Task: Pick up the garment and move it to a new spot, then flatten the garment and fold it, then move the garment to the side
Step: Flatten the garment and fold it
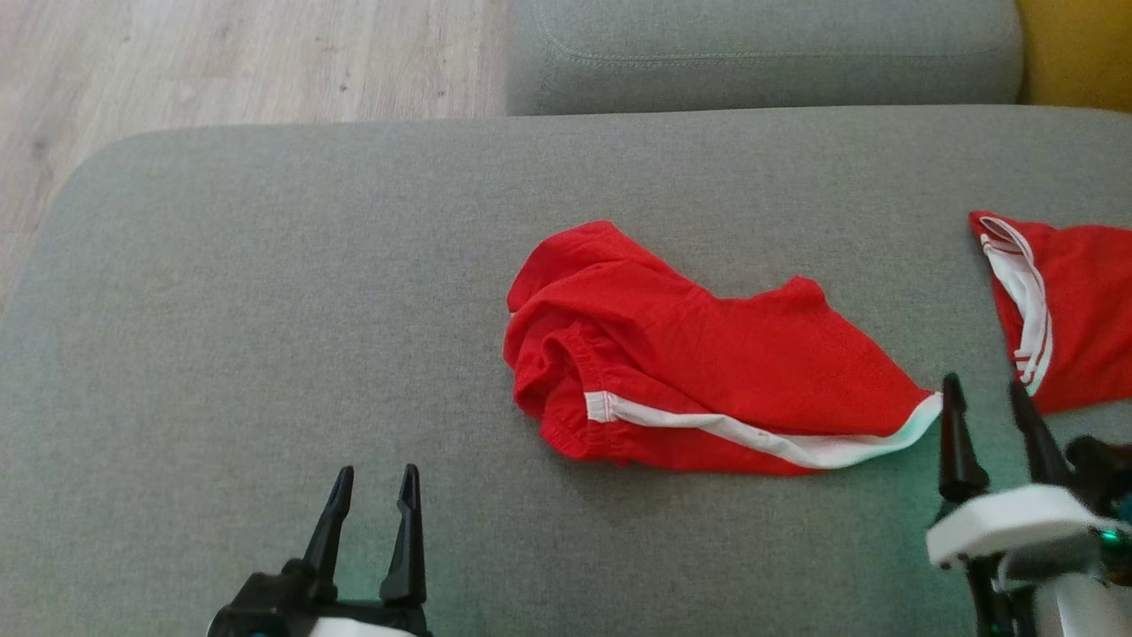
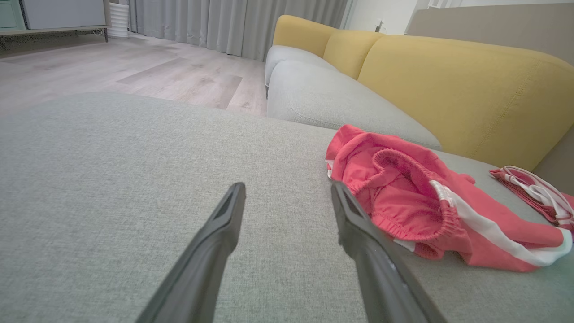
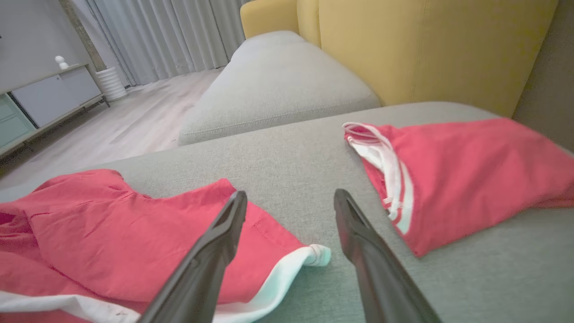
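Presently | left hand [image 1: 378, 470] spread, empty | right hand [image 1: 983, 383] spread, empty | red garment [image 1: 707, 372] crumpled on grey cushion [image 1: 265, 310]

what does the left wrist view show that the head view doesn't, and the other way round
The left wrist view adds the room beyond: grey curtains and a cabinet. The head view adds the right gripper, open, beside the red shorts. Both have those shorts, the second red garment, the grey cushion, the wood floor and the open left gripper.
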Controlling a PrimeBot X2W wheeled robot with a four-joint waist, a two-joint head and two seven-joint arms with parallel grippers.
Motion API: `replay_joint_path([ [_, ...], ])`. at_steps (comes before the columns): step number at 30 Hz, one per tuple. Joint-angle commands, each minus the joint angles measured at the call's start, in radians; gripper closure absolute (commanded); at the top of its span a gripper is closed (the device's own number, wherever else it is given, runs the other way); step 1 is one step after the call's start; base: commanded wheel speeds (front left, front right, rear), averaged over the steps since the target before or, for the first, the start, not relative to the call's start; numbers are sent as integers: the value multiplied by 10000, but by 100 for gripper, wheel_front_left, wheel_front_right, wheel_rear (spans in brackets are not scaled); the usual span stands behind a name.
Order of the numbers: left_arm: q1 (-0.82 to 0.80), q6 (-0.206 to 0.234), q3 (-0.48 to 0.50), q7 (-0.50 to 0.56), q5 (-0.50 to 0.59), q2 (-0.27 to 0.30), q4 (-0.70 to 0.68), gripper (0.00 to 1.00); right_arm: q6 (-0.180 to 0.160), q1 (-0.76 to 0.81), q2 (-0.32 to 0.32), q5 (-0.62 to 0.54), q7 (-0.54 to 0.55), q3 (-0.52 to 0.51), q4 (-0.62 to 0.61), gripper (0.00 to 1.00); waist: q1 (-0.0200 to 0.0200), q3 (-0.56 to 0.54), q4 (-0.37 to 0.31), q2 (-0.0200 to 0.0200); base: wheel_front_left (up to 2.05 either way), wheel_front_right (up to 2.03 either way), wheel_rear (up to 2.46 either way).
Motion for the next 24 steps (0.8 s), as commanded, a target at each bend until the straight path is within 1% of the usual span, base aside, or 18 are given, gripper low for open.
replay_joint_path([
  [1,-111,31,388,-109,42,-18,-297,0,69,274,-55,-748,-483,94,-1057,0,0,-80,-13,0,0,0,0],
  [4,-46,18,406,-109,81,-18,-276,0,69,839,-55,-2234,-1159,85,-1871,0,0,-186,-14,0,0,0,0],
  [7,-31,13,425,-109,110,-18,-274,0,69,1120,-55,-2222,-1469,-97,-2037,0,0,-230,-37,0,0,0,0],
  [9,-30,-20,433,-109,176,-18,-278,0,69,1388,-55,-2502,-1827,-172,-2134,0,0,-277,-92,0,0,0,0],
  [14,9,-56,512,-109,280,-18,-263,0,69,1575,-55,-2495,-2000,-225,-2051,0,0,-323,-213,0,0,0,0],
  [18,48,-102,570,-109,354,-18,-215,0,69,1755,-55,-2375,-2007,100,-1979,0,0,-349,-295,0,0,0,0],
  [24,43,-231,540,-109,453,-18,-107,0,69,1866,-55,-2147,-2009,553,-1467,0,0,-364,-375,0,0,0,0],
])
